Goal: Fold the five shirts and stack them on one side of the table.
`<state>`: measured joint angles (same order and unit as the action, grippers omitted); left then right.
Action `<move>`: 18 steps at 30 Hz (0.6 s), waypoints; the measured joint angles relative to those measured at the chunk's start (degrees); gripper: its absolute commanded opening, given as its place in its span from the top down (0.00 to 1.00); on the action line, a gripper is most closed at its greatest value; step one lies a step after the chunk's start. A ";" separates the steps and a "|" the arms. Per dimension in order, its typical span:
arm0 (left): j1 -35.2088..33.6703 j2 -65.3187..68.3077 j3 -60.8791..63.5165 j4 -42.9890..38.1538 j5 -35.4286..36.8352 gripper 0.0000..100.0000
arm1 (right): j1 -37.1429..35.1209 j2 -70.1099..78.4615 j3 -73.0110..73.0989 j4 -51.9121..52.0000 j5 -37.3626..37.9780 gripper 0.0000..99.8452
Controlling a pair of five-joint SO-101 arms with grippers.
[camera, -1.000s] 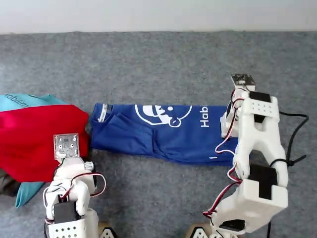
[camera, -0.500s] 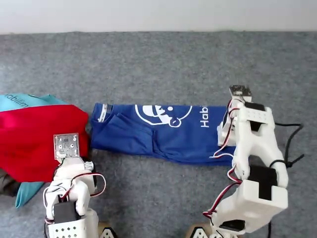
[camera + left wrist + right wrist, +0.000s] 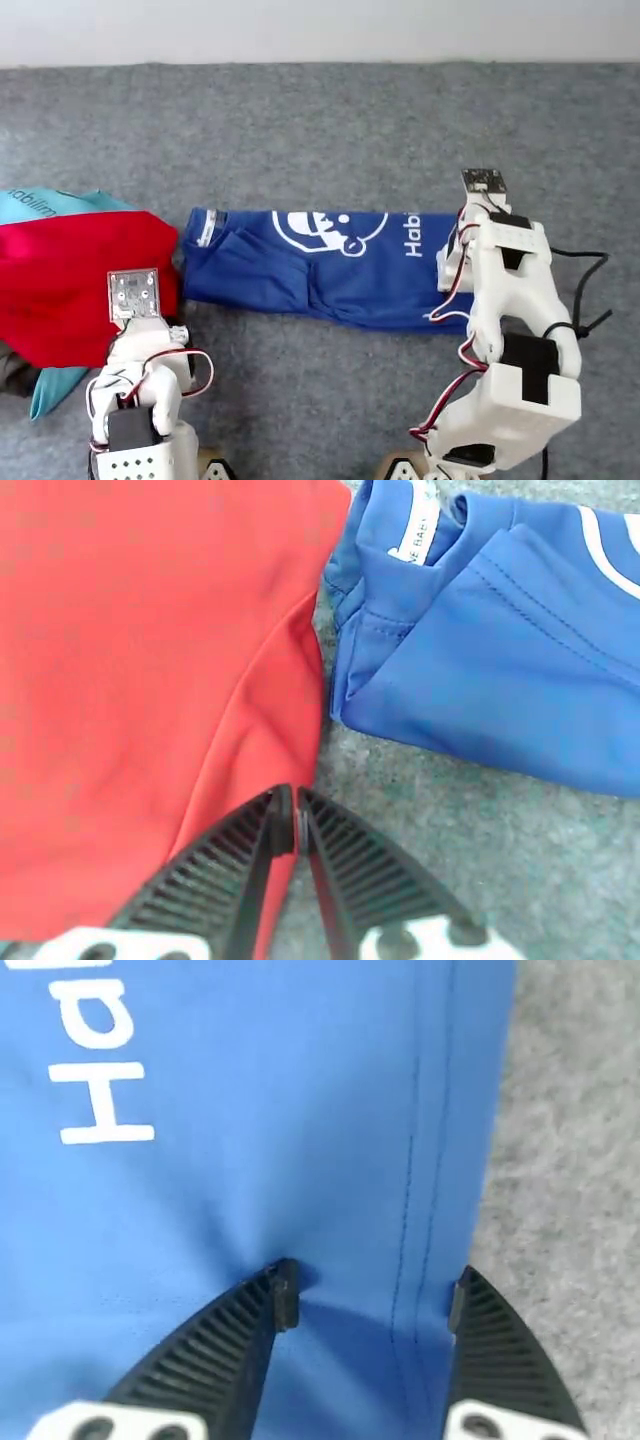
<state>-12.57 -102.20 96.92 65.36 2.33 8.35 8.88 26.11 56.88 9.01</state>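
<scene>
- The blue shirt [image 3: 330, 270] is laid as a long folded strip across the middle of the tabletop [image 3: 330, 130]. Its collar end is turned to the left edge and its hem end to the right edge.
- The right jaws are spread open and set down on the hem end of the blue shirt [image 3: 250, 1110]. One fingertip [image 3: 285, 1295] is pressed into the cloth, where small creases are drawn in, and the other is placed at the hem stitching.
- The red shirt [image 3: 70, 280] is spread at the left edge, just beside the blue collar [image 3: 415, 530], on top of a teal shirt [image 3: 50, 205].
- The left jaws are closed tip to tip, with nothing seen between them, over the edge of the red shirt [image 3: 130, 660] nearest the blue shirt [image 3: 500, 650].
- Both arms are based at the front edge.
</scene>
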 measured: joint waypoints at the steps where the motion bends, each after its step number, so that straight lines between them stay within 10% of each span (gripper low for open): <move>1: 0.00 0.00 0.00 0.00 0.00 0.99 | -0.09 0.00 0.00 -0.26 0.00 0.75; 18: 0.00 0.00 0.00 0.00 0.00 0.99 | -0.35 0.00 0.09 -0.70 0.00 0.99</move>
<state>-12.57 -102.20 96.92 65.36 2.33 8.00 8.88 26.20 56.18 9.01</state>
